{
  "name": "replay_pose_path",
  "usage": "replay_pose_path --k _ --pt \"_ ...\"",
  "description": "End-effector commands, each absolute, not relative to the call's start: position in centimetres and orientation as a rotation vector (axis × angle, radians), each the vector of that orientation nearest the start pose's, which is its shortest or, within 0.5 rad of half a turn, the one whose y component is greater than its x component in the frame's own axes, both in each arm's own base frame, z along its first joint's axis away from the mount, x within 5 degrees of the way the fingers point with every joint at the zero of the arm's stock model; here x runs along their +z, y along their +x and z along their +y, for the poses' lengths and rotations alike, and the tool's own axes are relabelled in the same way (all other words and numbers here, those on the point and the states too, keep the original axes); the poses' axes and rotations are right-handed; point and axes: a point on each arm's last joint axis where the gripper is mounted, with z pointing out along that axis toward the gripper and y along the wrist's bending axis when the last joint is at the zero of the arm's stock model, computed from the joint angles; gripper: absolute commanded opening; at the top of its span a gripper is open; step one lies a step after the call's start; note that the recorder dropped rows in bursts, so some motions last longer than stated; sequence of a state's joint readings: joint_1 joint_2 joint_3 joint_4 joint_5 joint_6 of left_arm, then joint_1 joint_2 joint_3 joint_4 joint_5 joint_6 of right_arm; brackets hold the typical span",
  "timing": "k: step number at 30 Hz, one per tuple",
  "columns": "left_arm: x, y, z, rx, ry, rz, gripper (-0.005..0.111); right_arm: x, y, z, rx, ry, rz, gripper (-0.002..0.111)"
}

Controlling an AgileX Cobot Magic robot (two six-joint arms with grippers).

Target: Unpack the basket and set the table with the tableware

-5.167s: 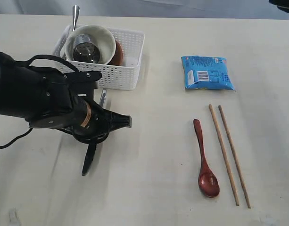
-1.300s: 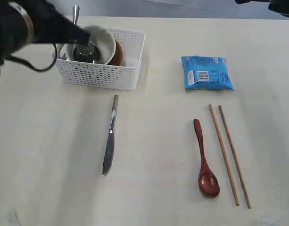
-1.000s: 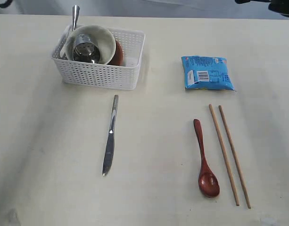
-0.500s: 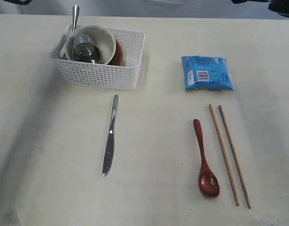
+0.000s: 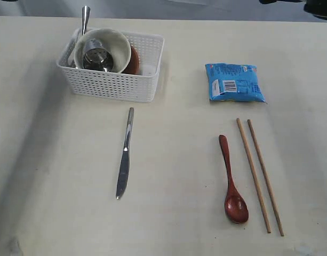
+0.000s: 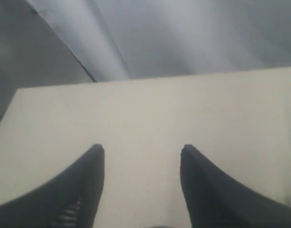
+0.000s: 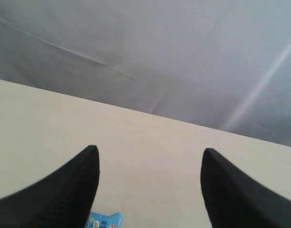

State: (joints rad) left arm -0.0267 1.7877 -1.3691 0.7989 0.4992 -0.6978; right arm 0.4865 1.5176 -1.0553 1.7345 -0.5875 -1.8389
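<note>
- The basket (image 5: 112,85) is seen at the far left of the table (image 5: 179,224). Packed in it are the cream bowl (image 5: 119,42), tipped on its side, the steel cup (image 5: 96,56) nested in the bowl, and the reddish plate (image 5: 133,60) wedged behind.
- A steel handle (image 5: 85,16) stands up from the basket; a fork is judged likely, but its head is hidden.
- Already laid out: the knife (image 5: 124,154) in front of the basket, with the spoon (image 5: 231,181) and chopsticks (image 5: 253,175) side by side, well to the right.
- The snack packet (image 5: 234,82) lies beyond the chopsticks.
- Handling is judged thus: the cup is light, stiff and slick, best pinched across its rim. The bowl and plate are probably breakable, so they are to be taken by the rim.
- Most of the plate is covered, and the basket floor cannot be made out.
- The left gripper (image 6: 141,152) is held with fingers spread and nothing between them, above bare table.
- The right gripper (image 7: 150,151) is spread wider, also empty, with only a corner of the packet in its view.
</note>
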Motion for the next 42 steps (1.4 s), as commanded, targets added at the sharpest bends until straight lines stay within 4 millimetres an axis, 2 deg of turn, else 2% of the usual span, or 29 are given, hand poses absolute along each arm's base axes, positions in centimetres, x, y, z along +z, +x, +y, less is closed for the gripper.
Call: replay_pose_path --k 1,4,9,17,23,29,31,35,42 --pt "28.1 41.0 -0.1 0.122 -0.008 2.372 0.047 30.1 31.7 11.3 -0.291 -0.238 1.961 0.059" --pt "28.8 41.7 -1.5 -0.053 0.064 2.348 0.047 30.1 31.7 11.3 -0.286 -0.231 1.963 0.059" --pt "28.4 43.2 -1.9 -0.12 0.025 2.331 0.048 30.0 31.7 11.3 -0.288 -0.233 1.966 0.059" --pt "25.6 46.6 -2.2 -0.174 -0.001 2.375 0.048 30.0 31.7 11.3 -0.286 -0.23 1.966 0.059" --pt "24.2 49.0 -3.5 -0.181 0.044 2.367 0.048 30.0 31.7 11.3 -0.289 -0.235 1.964 0.059" --pt "22.1 50.7 -3.9 -0.167 0.074 2.405 0.048 30.0 31.7 11.3 -0.291 -0.237 1.962 0.059" --pt "21.4 50.9 -4.0 -0.166 0.08 2.43 0.053 30.0 31.7 11.3 -0.294 -0.24 1.96 0.059" --pt "20.1 51.3 -4.0 -0.158 0.082 2.462 0.075 30.0 31.7 11.3 -0.292 -0.239 1.96 0.059" --pt "19.8 51.6 -3.9 -0.153 0.08 2.446 0.074 30.0 31.7 11.3 -0.29 -0.235 1.96 0.059"
